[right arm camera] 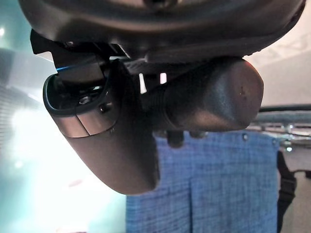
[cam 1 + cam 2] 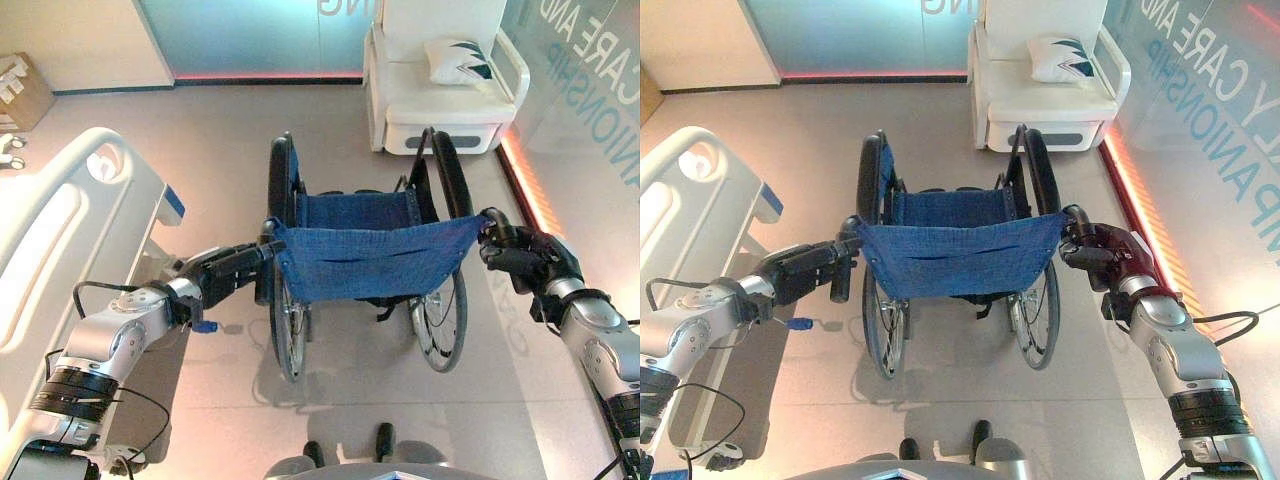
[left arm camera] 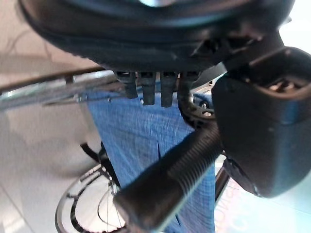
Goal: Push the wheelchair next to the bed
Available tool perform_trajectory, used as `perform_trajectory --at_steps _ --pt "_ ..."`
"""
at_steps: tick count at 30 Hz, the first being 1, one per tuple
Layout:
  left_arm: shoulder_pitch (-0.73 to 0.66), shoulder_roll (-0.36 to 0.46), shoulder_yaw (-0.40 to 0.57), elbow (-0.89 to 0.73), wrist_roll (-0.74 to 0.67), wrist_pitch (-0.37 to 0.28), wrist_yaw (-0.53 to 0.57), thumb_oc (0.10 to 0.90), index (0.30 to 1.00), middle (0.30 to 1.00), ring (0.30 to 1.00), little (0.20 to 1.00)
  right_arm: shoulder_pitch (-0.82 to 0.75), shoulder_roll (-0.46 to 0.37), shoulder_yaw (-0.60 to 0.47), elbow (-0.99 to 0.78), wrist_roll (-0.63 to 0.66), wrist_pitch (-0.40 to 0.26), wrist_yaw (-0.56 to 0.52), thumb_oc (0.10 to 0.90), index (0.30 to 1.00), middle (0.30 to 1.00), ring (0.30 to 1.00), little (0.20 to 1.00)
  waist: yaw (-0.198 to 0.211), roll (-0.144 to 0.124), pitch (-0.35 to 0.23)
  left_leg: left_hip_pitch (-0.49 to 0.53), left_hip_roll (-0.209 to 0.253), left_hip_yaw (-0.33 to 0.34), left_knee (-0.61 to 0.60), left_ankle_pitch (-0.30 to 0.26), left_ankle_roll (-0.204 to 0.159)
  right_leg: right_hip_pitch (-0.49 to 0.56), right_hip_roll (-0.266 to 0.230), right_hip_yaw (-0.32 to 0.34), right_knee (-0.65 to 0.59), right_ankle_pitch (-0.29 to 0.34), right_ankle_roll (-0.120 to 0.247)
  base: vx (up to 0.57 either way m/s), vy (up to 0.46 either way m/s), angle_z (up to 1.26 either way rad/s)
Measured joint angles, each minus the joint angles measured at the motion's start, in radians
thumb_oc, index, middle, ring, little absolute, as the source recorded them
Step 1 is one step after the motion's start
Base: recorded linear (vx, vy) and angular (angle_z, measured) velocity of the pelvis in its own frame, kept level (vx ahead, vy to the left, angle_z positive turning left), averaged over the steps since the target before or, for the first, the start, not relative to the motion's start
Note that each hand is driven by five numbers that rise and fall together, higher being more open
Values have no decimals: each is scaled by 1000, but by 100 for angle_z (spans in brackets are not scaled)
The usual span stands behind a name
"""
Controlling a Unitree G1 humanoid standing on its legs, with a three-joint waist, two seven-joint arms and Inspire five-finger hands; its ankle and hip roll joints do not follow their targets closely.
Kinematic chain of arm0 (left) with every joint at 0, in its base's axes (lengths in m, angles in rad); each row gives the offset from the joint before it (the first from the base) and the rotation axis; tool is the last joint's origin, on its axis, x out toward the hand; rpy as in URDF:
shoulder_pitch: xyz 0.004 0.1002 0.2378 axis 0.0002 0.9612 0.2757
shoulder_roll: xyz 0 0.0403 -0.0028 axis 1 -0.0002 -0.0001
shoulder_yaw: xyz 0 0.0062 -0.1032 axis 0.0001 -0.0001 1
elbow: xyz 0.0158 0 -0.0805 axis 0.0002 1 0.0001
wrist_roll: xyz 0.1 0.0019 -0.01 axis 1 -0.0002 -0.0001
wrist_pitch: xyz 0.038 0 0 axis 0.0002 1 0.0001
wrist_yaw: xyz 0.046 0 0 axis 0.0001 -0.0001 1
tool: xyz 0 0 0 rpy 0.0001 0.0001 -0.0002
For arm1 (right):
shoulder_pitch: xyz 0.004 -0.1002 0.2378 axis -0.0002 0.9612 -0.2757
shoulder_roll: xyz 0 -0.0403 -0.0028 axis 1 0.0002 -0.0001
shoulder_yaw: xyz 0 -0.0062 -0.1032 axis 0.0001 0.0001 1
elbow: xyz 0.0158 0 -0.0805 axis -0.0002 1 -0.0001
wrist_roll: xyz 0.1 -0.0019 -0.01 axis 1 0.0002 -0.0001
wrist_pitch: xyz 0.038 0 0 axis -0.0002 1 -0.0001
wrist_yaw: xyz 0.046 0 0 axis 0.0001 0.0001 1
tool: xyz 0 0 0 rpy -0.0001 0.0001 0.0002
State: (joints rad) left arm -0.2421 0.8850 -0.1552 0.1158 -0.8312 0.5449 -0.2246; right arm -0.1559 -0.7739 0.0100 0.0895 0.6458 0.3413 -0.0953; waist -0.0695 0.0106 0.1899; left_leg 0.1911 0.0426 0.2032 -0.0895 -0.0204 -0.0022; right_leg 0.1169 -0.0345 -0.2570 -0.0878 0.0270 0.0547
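Only the right grip is on, by my reading: the left robot hand [image 2: 232,272] is open at the left push handle [image 3: 167,182] of the wheelchair [image 2: 365,262], thumb and fingers not closed on the ribbed grip in the left wrist view, and the right robot hand [image 2: 1110,255] is curled round the right push handle [image 1: 209,102], which the right wrist view shows clamped under the thumb. The wheelchair stands on the floor [image 2: 220,140] just beside the foot end of the bed [image 2: 70,230], on the bed's right, its blue sling seat [image 2: 355,210] empty. Past the wheelchair, an armchair [image 2: 1040,95] carries a pillow [image 2: 1065,58]. Next move, I'd say, is closing the left hand, then steering the wheelchair left toward the bed, both handles driven evenly so it doesn't veer, and keeping the near wheel off the bed frame.
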Motion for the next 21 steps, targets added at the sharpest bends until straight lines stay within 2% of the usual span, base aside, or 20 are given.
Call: perform_trajectory --at_steps 9,21 --pt "-5 0 -39 0 -8 52 -42 800 900 900 900 900 -7 0 4 6 1 0 0 400 300 300 300 300 0 1 0 0 0 -1 0 0 0 0 0 0 0 0 0 0 0 0" --pt "-82 -3 -124 14 43 36 -14 800 900 900 900 900 -39 -1 35 34 1 -2 0 400 300 300 300 300 -11 3 -3 3 -1 1 4 0 0 5 -1 4 0 0 0 5 1 0"
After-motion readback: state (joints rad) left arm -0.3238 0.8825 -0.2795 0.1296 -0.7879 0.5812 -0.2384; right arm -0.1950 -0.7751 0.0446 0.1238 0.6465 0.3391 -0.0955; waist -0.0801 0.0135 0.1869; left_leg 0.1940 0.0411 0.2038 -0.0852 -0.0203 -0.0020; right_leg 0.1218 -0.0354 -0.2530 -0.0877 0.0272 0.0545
